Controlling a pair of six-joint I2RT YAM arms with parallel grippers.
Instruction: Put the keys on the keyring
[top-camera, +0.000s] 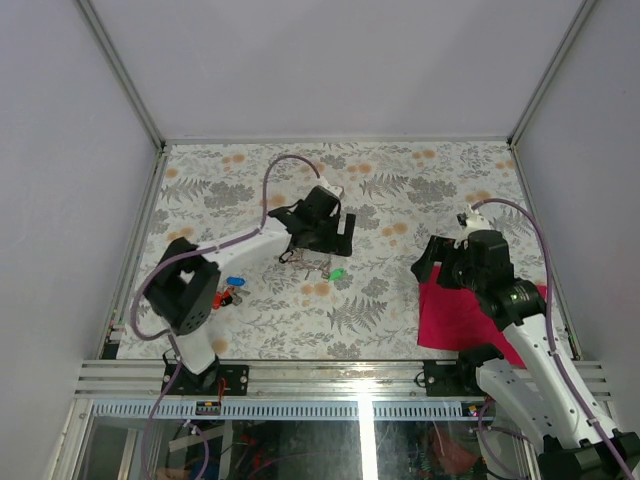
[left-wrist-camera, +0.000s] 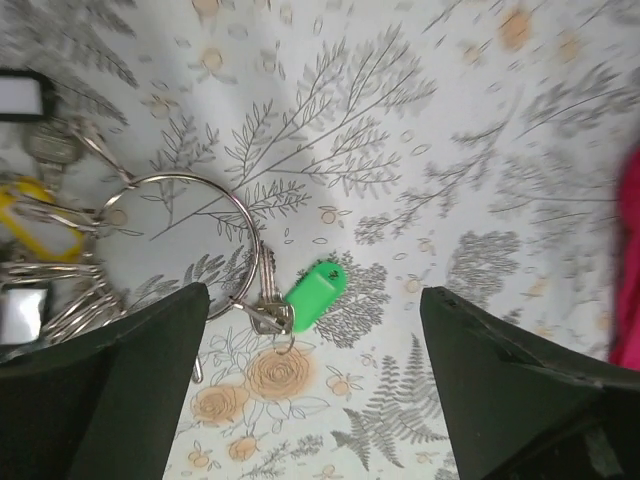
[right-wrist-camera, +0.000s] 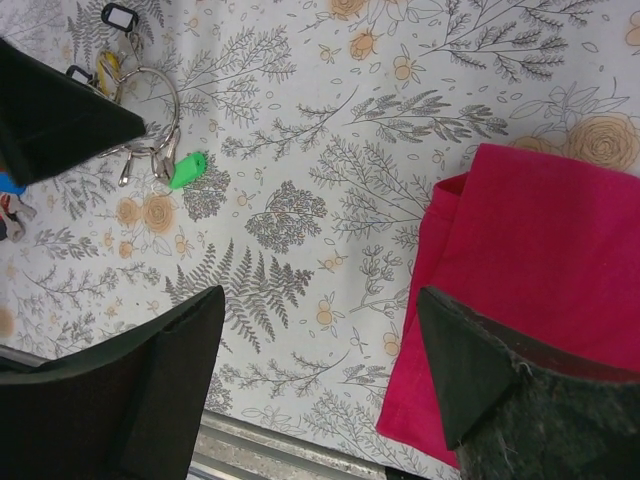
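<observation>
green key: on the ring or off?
On the ring. The green key lies with its metal end joined to the keyring wire.

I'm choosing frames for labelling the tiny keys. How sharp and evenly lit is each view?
Top external: evenly lit, sharp, but the green key is a mere speck. Left wrist: keyring and green key crisp, a soft shadow crossing the table behind them. Right wrist: sharp on the red cloth; keyring small in the corner.
</observation>
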